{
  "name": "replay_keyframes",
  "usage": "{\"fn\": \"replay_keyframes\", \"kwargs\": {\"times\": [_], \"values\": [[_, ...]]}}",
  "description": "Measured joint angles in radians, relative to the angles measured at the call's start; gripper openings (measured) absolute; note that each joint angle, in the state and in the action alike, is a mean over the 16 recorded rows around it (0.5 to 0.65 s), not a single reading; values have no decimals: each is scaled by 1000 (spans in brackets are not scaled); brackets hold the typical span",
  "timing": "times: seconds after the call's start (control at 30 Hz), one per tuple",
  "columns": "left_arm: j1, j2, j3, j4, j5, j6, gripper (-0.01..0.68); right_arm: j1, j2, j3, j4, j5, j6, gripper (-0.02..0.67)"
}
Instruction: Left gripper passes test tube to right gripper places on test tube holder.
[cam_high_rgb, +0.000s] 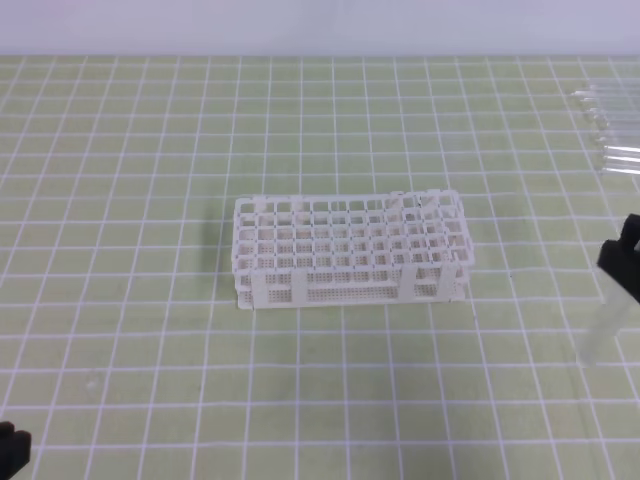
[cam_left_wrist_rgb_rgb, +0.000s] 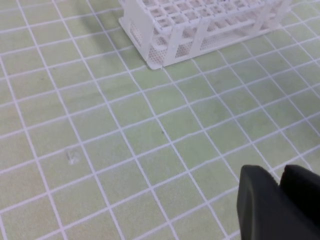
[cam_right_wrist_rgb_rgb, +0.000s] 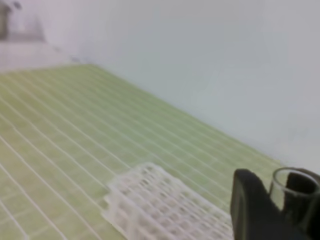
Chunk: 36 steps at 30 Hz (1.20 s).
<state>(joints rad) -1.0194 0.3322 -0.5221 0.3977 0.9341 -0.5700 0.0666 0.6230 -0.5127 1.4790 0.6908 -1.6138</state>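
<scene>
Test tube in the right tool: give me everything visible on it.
The test tube is slim, clear and looks like glass. It hangs roughly upright below the right tool at the high view's right edge, well right of the test tube holder. Its lower end looks to be just over the mat; contact is unclear. The right wrist view shows its open round rim between the black fingers.
</scene>
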Motion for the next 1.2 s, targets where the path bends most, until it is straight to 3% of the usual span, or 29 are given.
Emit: {"fn": "replay_keyframes", "kwargs": {"times": [0.1,0.27,0.5,0.67,0.93,1.2], "values": [[0,-1,0,0,1,0,8,10,0,-19,-106,-104,139,12],[0,0,0,0,0,0,8,64,1,-49,-368,-344,519,12],[0,-1,0,0,1,0,8,214,43,-73,-855,-727,1148,12],[0,-1,0,0,2,-1,8,339,141,-80,-1212,-961,1507,12],[0,-2,0,-2,2,-1,8,486,402,-142,-1610,-1183,1791,12],[56,-1,0,-4,2,-1,8,564,666,-241,-1720,-1292,1845,12]]}}
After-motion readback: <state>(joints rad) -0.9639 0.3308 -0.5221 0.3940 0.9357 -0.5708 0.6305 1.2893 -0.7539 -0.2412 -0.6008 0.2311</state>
